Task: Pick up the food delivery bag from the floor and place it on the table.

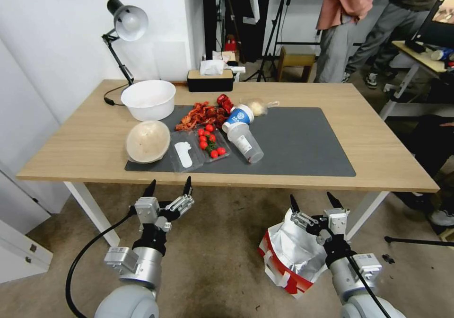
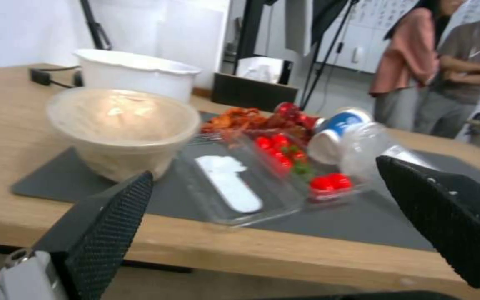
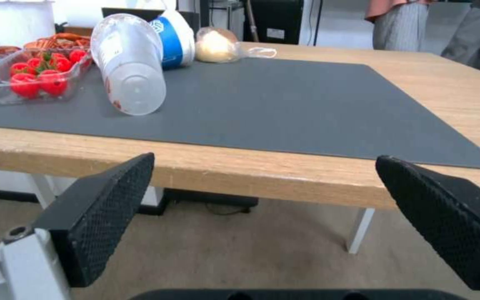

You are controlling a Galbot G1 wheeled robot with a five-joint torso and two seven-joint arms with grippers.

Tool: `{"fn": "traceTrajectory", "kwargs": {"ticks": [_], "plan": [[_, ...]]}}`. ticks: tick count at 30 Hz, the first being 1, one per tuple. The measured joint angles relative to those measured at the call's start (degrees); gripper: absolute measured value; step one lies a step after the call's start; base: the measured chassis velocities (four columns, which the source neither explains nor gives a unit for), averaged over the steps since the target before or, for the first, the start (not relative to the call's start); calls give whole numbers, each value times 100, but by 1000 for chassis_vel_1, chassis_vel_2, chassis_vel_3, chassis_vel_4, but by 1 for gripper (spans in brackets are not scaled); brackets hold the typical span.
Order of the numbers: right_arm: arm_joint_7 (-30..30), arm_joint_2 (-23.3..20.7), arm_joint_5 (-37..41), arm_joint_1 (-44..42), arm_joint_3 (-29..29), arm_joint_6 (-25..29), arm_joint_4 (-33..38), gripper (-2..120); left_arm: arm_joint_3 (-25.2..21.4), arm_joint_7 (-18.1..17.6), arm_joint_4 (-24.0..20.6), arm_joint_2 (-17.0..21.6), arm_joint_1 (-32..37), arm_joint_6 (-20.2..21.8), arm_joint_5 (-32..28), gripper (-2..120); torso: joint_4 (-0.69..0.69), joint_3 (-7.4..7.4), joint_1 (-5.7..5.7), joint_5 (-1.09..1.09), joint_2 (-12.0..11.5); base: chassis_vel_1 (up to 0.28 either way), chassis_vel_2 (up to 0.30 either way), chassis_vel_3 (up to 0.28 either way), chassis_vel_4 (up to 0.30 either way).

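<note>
The head view shows the white, red-banded, foil-lined food delivery bag on the stained concrete floor, near right, beneath the right gripper. Both that and the left gripper hover before the light-wood table, fingers apart. Wrist views show its dark grey mat

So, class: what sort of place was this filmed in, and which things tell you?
Probably a studio or lab staged as a dining spot: tripod stands behind the table, a desk lamp, and takeaway food on a grey mat.
</note>
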Motion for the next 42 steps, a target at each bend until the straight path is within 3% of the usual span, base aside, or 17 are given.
{"fn": "traceTrajectory", "kwargs": {"ticks": [13, 23, 42], "plan": [[-20, 64, -14, -83, 106, 113, 57, 100, -115, -186, 177, 227, -56, -2, 243, 100, 0, -129, -114, 0, -240, 0, 0, 0, 0], [-49, 79, -32, -47, 92, 101, 45, 100, -173, -260, 121, 315, 19, -6, 294, 100, 0, -359, -293, 1, -649, 0, 0, 0, 0], [-113, 76, -52, 9, 98, 42, -42, 100, -124, -257, 120, 304, 29, 5, 315, 100, 0, -654, -509, 1, -1164, 0, 0, 0, 0]]}}
